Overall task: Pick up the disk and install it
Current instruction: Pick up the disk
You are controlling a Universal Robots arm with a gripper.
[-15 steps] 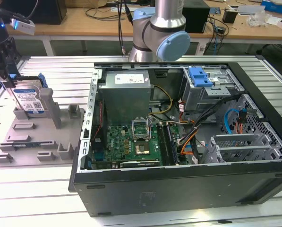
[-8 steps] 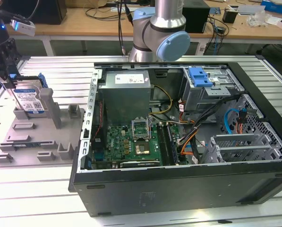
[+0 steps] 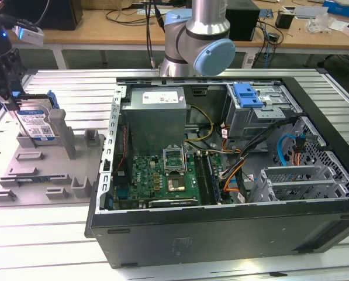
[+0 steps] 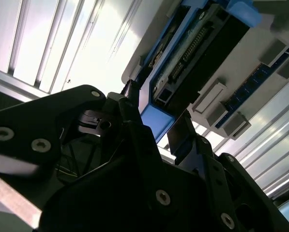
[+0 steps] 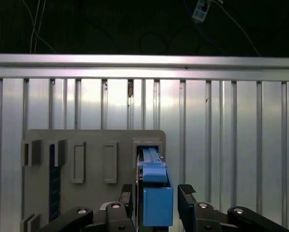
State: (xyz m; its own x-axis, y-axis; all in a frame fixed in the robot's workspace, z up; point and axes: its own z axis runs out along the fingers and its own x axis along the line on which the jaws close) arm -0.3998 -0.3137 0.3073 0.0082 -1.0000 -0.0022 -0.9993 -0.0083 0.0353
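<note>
At 10 o'clock in exterior view, 9 o'clock of computer case (image 3: 221, 240), disk (image 3: 37, 124) stands upright in grey fixture plate (image 3: 45, 172). Unclenched gripper (image 5: 156, 191) straddles its blue end, fingers (image 5: 187, 193) either side, slight gap showing

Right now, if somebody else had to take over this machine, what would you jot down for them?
The tool is open. Its fingers sit either side of the blue frame of the disk, with small gaps showing, so nothing is held.
The disk stands upright in the grey holder plate, to the exterior view's left of the open computer case.
Done: the tool is lined up around the disk.
Left: the disk is not gripped, not lifted and not yet in the computer case.
</note>
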